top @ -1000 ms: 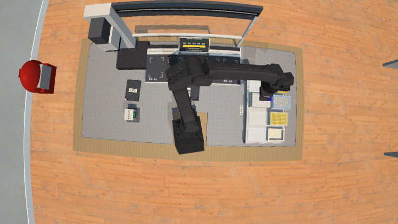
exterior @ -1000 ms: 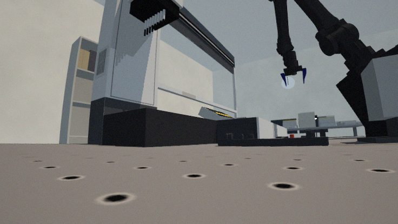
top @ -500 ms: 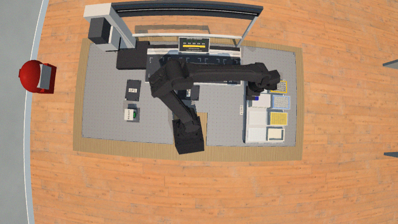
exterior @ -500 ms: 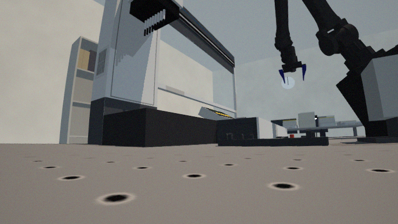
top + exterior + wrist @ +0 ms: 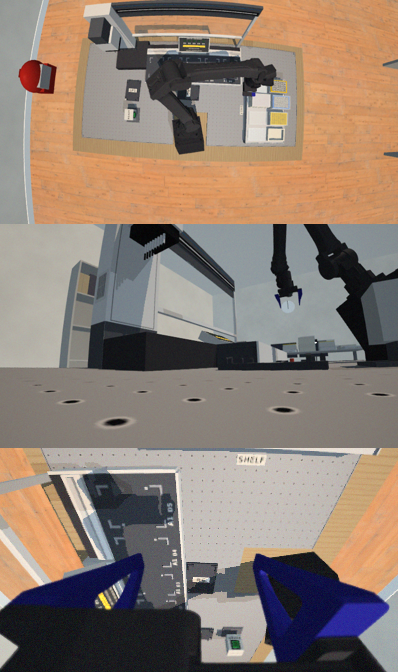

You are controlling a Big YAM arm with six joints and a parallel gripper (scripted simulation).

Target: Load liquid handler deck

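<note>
Wrist view: hand (image 5: 197,593) open, blue wedge fingers.
</note>
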